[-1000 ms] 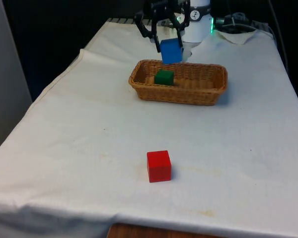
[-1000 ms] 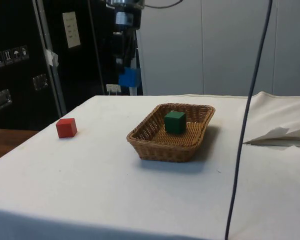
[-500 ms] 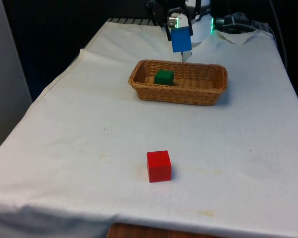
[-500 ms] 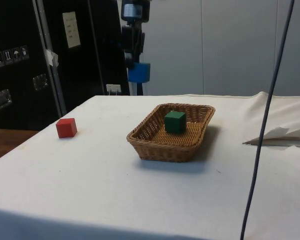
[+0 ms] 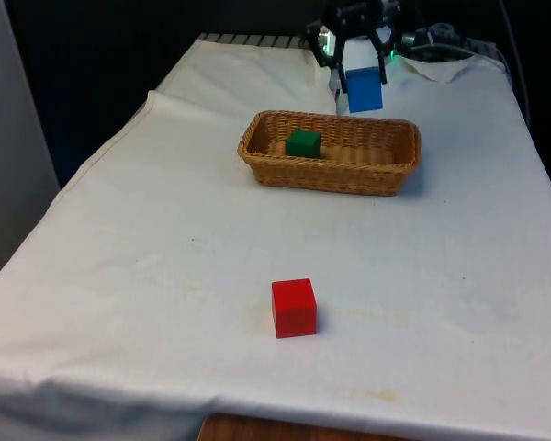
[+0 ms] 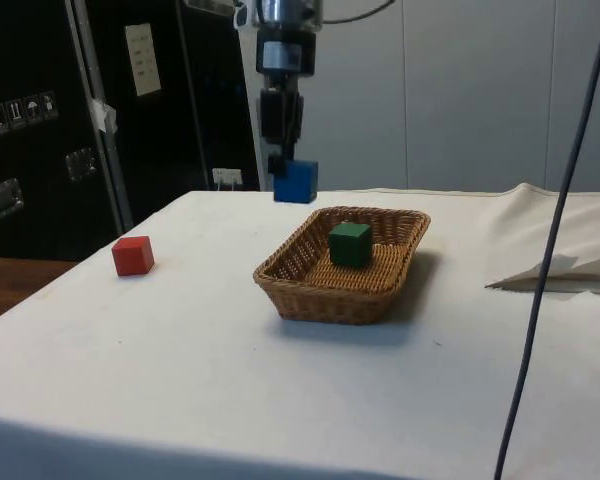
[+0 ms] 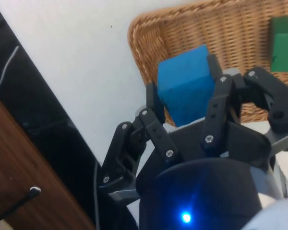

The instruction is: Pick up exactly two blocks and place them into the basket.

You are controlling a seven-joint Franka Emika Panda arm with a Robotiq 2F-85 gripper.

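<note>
Tool: the black two-finger tool is clamped on a bright blue cube-shaped block, one finger on each of two opposite faces, as the wrist view shows plainly; the grip sits on the upper part of the cube so the lower part hangs free below the fingers, ready to drop without snagging.

Blue block: it hangs in the air above the far rim of the rectangular woven wicker basket, toward the front view's right; in the side view it hangs above the basket's left side, touching nothing but the fingers. It looks kept high to clear the rim on the way in.

Basket: it stands on the white-clothed bench, already holding a dark green cube-shaped block near its end at the front view's left; the other end is free, which is likely why the blue one is carried to that side.

Red block: a red cube-shaped block rests on the cloth well apart from the basket, toward the near edge; with one block in and one in hand, it should stay put.

Step in hand: carrying the second block over the basket; release over the free end would finish the count.

Risk: letting go too near the rim could tip the cube outside.
</note>
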